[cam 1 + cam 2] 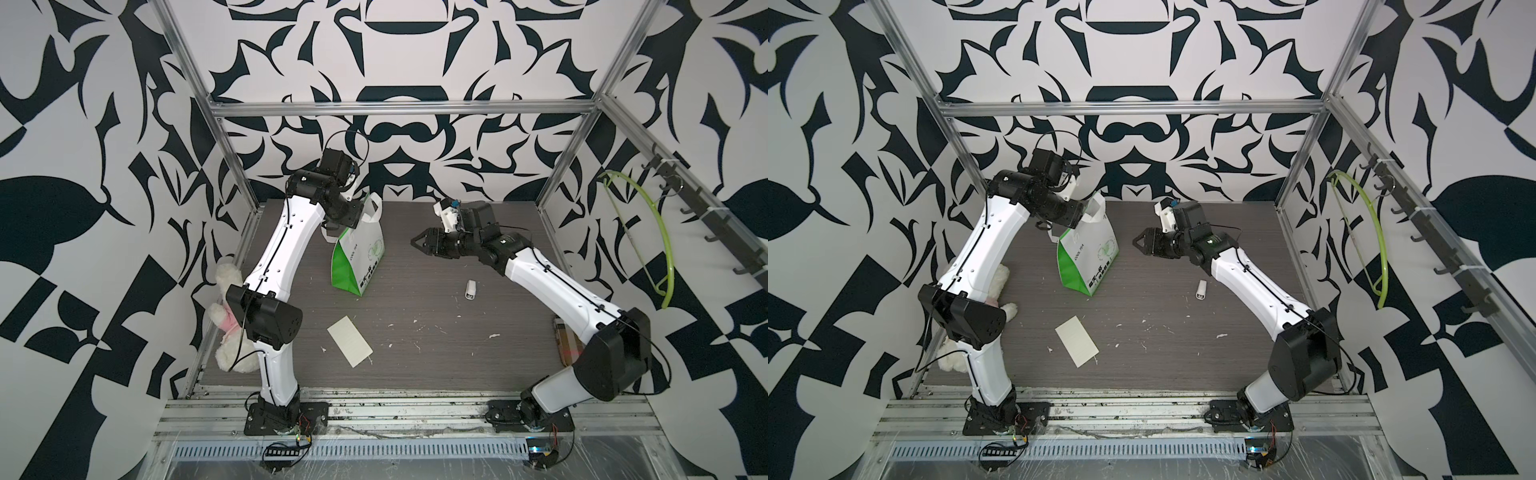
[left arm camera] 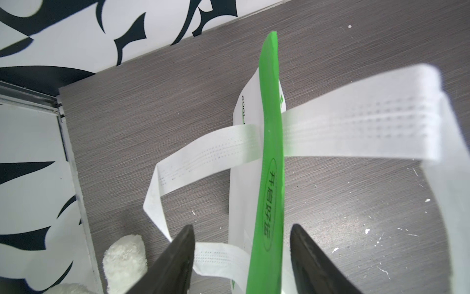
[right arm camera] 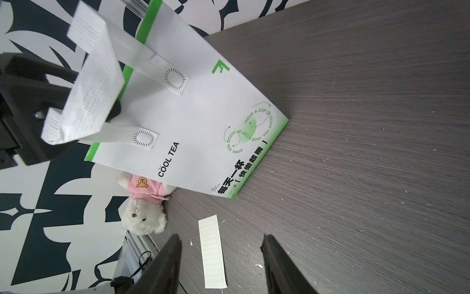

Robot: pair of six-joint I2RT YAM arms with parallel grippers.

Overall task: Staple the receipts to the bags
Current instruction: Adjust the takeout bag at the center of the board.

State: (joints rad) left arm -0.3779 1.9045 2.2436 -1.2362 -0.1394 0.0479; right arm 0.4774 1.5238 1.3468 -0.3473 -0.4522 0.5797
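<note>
1. While I scan both top views, the bag [image 1: 359, 257] [image 1: 1090, 257] stands at upper centre of the frame with the left gripper [image 1: 332, 227] at its top. The receipt [image 1: 350, 341] lies flat at lower centre, well apart from the bag, its long axis running upper left to lower right. The right gripper [image 1: 417, 244] hovers right of the bag, spread and empty. The receipt lies below and left of it, and the stapler [image 1: 470, 289] lies below it.
2. From the left wrist, I see the jaws spread with the bag's green side panel [image 2: 273, 152] between them, not pinched.
3. From the right wrist, the jaws stand apart and hold nothing. The receipt [image 3: 212, 252] lies ahead between them, lengthwise along my line of approach. I judge the right arm free for the pick.
</note>
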